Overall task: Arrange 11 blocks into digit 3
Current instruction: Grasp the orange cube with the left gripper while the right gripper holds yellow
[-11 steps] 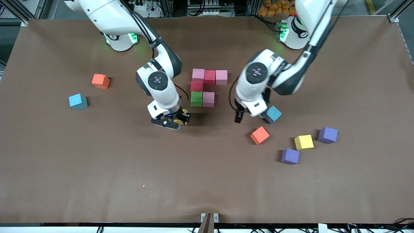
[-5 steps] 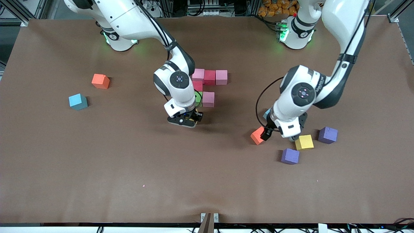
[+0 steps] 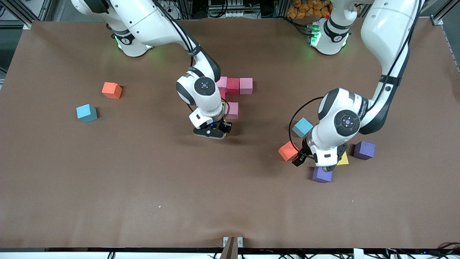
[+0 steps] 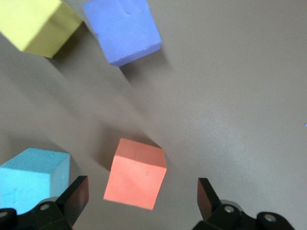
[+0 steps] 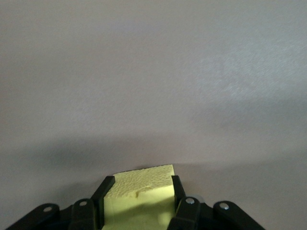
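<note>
A: Right wrist view: what sits between the fingers?
B: A matte yellow cube (image 5: pixel 144 191), clamped by the right gripper (image 5: pixel 139 196) just beside the pink block (image 3: pixel 232 110) of the partial figure.
A: And the front view?
B: Cube hidden there; left gripper (image 3: pixel 316 162), jaws wide, over the orange cube (image 3: pixel 288 150).

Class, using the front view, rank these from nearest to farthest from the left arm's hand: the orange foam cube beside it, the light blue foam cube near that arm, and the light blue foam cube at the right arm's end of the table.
1. Orange foam cube, right beside the left hand.
2. Light blue foam cube near that arm, farther from the camera.
3. Light blue foam cube at the right arm's end.
</note>
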`<act>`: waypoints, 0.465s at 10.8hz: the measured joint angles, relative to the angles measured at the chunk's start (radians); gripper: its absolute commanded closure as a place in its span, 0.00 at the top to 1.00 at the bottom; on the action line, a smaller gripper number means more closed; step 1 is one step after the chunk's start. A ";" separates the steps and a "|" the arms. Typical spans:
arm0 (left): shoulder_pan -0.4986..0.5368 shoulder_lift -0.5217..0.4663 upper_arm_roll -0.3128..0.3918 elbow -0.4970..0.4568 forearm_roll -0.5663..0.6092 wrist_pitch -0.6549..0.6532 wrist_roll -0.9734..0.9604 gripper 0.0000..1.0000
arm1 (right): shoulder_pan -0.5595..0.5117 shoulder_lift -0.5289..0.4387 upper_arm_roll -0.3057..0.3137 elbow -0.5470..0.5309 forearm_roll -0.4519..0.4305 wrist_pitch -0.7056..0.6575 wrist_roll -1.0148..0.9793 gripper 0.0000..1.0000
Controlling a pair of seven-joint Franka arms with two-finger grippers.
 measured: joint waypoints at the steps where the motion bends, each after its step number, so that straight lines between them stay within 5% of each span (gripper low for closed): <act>1: -0.004 0.027 -0.001 0.016 0.026 0.000 0.003 1.00 | 0.004 0.000 0.000 0.000 0.000 -0.008 0.000 0.25; 5: -0.010 0.078 -0.002 0.027 0.058 0.000 0.023 1.00 | 0.005 -0.001 0.000 0.005 0.000 -0.058 -0.009 0.25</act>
